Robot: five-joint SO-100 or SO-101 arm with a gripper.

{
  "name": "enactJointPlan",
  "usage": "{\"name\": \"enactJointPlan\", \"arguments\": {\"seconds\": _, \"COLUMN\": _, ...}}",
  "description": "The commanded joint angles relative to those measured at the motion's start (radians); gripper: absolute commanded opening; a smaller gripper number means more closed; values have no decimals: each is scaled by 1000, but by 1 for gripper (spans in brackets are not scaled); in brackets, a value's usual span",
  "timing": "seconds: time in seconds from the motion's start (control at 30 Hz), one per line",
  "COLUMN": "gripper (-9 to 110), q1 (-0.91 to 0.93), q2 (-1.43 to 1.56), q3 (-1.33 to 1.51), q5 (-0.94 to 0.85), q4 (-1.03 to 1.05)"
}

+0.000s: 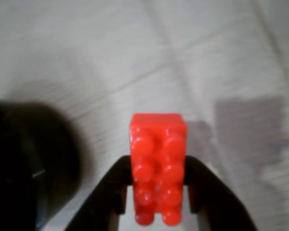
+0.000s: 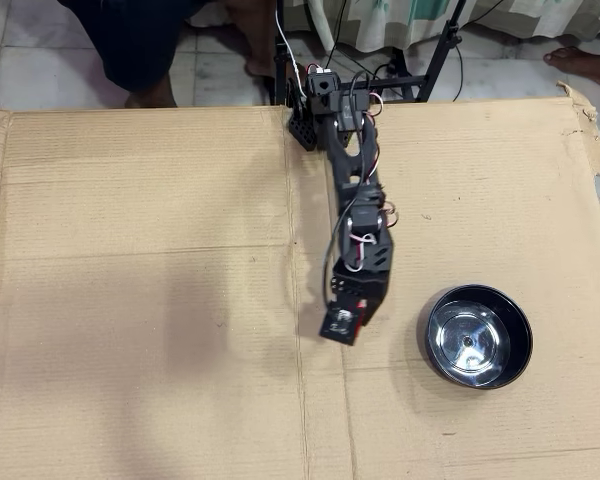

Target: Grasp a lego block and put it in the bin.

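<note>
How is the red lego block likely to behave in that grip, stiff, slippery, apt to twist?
The lego block looks rigid moulded plastic, so probably unyielding. Its glossy sides may slip. The end effector pinches only its lower half, so it might pivot.

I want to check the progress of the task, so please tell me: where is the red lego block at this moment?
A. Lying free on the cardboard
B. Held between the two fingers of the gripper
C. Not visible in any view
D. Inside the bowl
B. In the wrist view the lego block sits clamped between the black fingers of the gripper, above the cardboard; in the overhead view the bin holds no brick.
</note>
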Motion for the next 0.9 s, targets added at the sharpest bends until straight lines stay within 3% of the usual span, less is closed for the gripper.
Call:
{"name": "enactJointPlan", "arguments": {"seconds": 0.0, "gripper": 0, "q1": -60, "q2": 117, "q3": -48, "q5": 5, "q4": -17}}
{"name": "enactJointPlan", "arguments": {"seconds": 0.57, "gripper": 0, "q1": -403, "q2": 176, "q3": -48, "q5": -2, "q4": -17}}
{"name": "enactJointPlan", "arguments": {"seconds": 0.87, "gripper": 0, "q1": -459, "q2": 126, "q3": -48, "q5": -5, "q4": -71}}
